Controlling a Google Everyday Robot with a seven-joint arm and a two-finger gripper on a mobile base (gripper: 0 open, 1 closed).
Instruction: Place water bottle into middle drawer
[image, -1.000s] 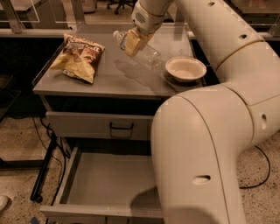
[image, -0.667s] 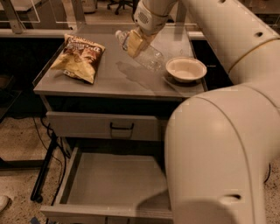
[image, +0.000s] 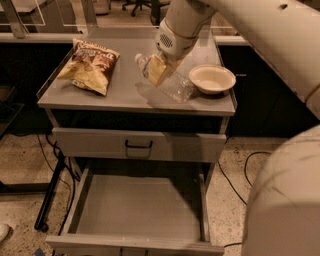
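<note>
Gripper (image: 157, 71) low over the grey cabinet top (image: 115, 97), just beside the bowl (image: 212, 78) on the side toward the chip bag (image: 89, 65), right at the water bottle (image: 178, 88). Bottle held in the air above the top, long axis slanting from the white cap, farther from the bowl and toward the back edge, to the base, close by the bowl's near rim. Gripper over the cap-end half, hiding part of it; base end clear of it. Closed, gripping the bottle. One arm only, reaching in from above and behind the bowl. Bottle already lifted, by the look of it. Well below the bowl, under a shut drawer front (image: 100, 142) with a black handle: the middle drawer (image: 140, 212), pulled out wide, plain flat floor, low side walls. Likely next: keep the hold across the bottle's narrow width, lift clear of the bowl's rim, carry forward past the top's front edge and down into the drawer. Worth noting: thin crinkled plastic, apt to roll or slip, and the bowl near enough to be knocked. Around and below the bowl's cabinet, a dim room, speckled floor (image: 20, 165), black cables (image: 248, 167) trailing on both sides.
</note>
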